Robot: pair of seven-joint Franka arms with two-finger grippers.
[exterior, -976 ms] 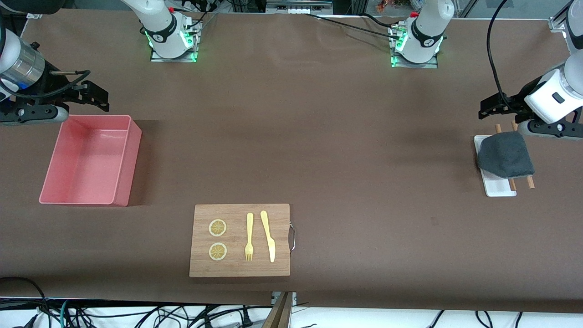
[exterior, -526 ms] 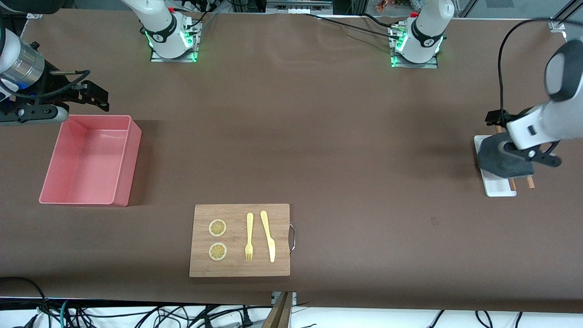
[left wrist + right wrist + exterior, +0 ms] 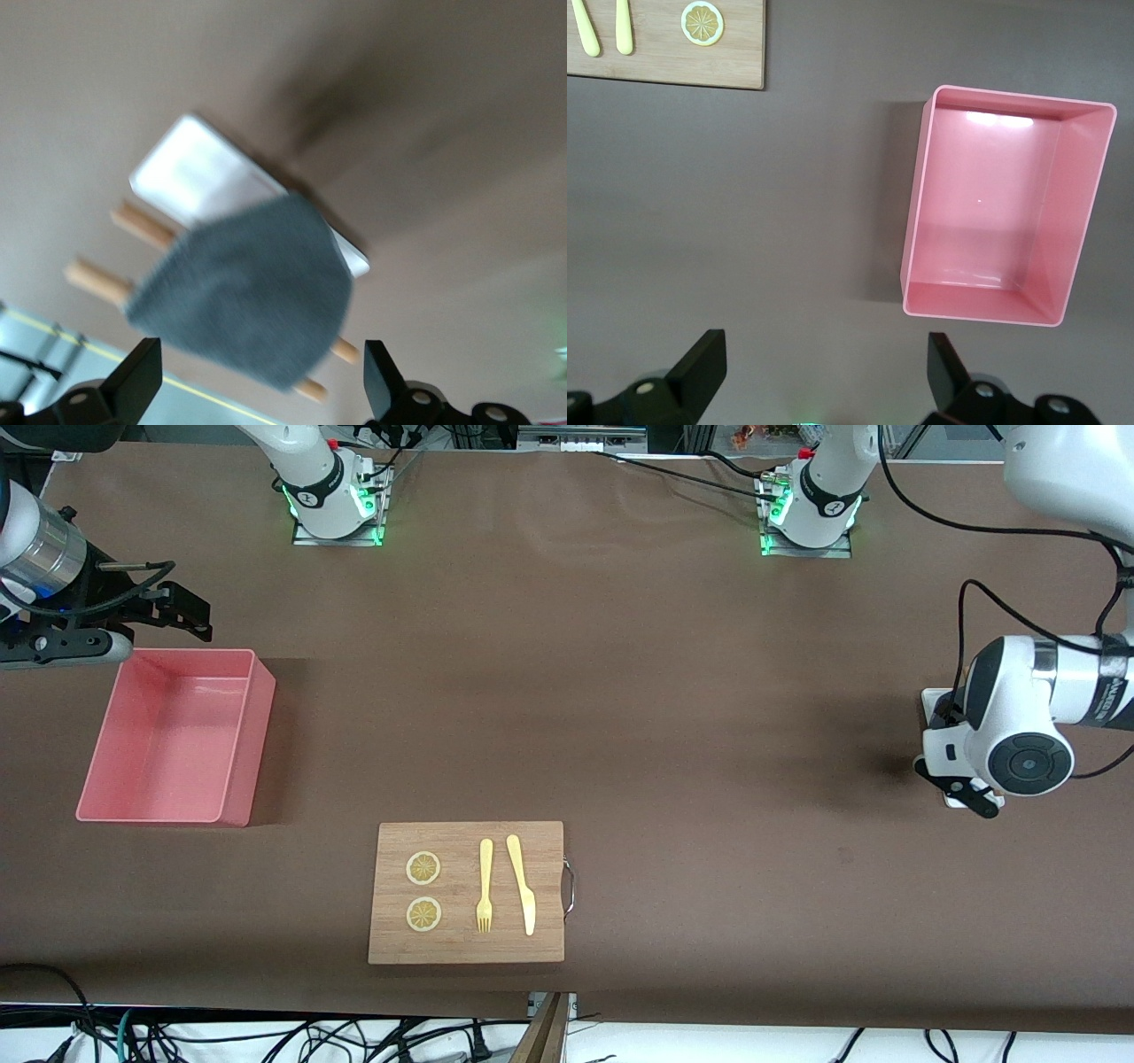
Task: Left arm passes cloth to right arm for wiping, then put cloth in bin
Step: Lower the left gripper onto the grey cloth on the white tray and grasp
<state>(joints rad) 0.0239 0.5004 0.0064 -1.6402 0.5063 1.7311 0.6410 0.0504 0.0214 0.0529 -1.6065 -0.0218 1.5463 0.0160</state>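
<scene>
The pink bin [image 3: 173, 735] stands at the right arm's end of the table and holds nothing; its smooth floor and low walls show clearly in the right wrist view [image 3: 1005, 208]. The small white tray [image 3: 208, 181] lies at the left arm's end of the table. The charcoal-grey cloth [image 3: 248, 288] rests partly on this tray and on two wooden sticks [image 3: 102, 279] that lie just beside it. In the front view the left arm covers the cloth, and only corners of the tray [image 3: 932, 695] can be seen.

The wooden cutting board [image 3: 467, 892] is at about 4 o'clock from the bin, nearer to the front camera. It carries two lemon slices [image 3: 423, 868], a yellow fork [image 3: 485, 886] and a yellow knife [image 3: 522, 884], with the fork between the slices and the knife. A metal handle [image 3: 569, 887] is on the board's edge toward the left arm's end.

The left gripper [image 3: 257, 390] hangs over the cloth with its fingers [image 3: 133, 390] wide apart, and it touches nothing. The right gripper [image 3: 824, 381] waits above the table close to the bin, at about 12 o'clock from it in the front view [image 3: 173, 609]; its fingers [image 3: 700, 367] are also apart and hold nothing.

There is some dark lettering on the left arm's wrist segment [image 3: 1106, 700], but it is too small to read. No other writing can be made out.
</scene>
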